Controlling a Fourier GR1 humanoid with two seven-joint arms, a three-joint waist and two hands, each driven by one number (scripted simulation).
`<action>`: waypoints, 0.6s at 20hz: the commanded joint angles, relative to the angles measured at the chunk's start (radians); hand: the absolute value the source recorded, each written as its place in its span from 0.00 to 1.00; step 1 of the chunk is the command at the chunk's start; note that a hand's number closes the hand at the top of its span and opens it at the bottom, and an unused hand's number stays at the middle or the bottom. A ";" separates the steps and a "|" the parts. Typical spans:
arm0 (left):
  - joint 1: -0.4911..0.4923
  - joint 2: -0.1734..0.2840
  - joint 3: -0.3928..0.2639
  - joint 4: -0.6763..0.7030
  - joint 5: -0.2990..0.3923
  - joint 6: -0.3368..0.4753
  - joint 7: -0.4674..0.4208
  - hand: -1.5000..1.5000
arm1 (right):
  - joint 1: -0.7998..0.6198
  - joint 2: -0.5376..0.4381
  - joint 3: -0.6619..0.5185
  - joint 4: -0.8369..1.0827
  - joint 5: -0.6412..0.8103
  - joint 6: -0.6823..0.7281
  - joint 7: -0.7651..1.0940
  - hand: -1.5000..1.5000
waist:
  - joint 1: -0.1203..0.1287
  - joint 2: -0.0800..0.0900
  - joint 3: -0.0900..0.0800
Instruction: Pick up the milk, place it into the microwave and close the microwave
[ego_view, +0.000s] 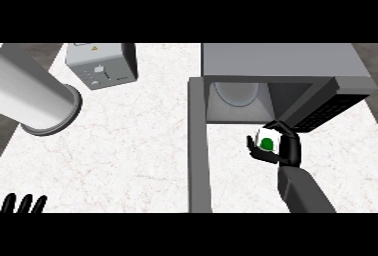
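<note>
A white milk carton (267, 141) with a green mark is held in my right hand (286, 150), whose fingers and thumb curl round it. Hand and carton hover just in front of the open mouth of the grey microwave (280, 60), near its right side. Inside the microwave a round white turntable (238, 94) shows. The microwave door (196, 145) swings out to the left, seen edge-on as a long grey bar running toward me. Only the fingertips of my left hand (23, 203) show at the lower left, straight and pointing up.
A grey toaster (102, 65) stands at the back left of the white marble counter (125, 145). A large white cylinder (33, 97) lies angled at the far left. The microwave's dark control panel (332, 107) is to the right of my right hand.
</note>
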 joint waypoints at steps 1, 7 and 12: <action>0.059 -0.026 -0.005 -0.003 -0.034 -0.016 -0.050 0.00 | 0.065 0.031 0.048 -0.138 0.006 0.002 -0.003 1.00 | -0.013 -0.007 -0.002; 0.019 -0.022 -0.026 -0.009 -0.042 -0.005 0.006 0.00 | 0.279 0.047 0.156 -0.479 0.019 0.019 0.120 1.00 | -0.030 -0.010 -0.003; 0.071 -0.004 0.003 0.023 0.009 -0.080 -0.056 0.00 | 0.478 0.067 0.263 -0.788 0.074 -0.050 0.324 1.00 | -0.027 -0.011 -0.003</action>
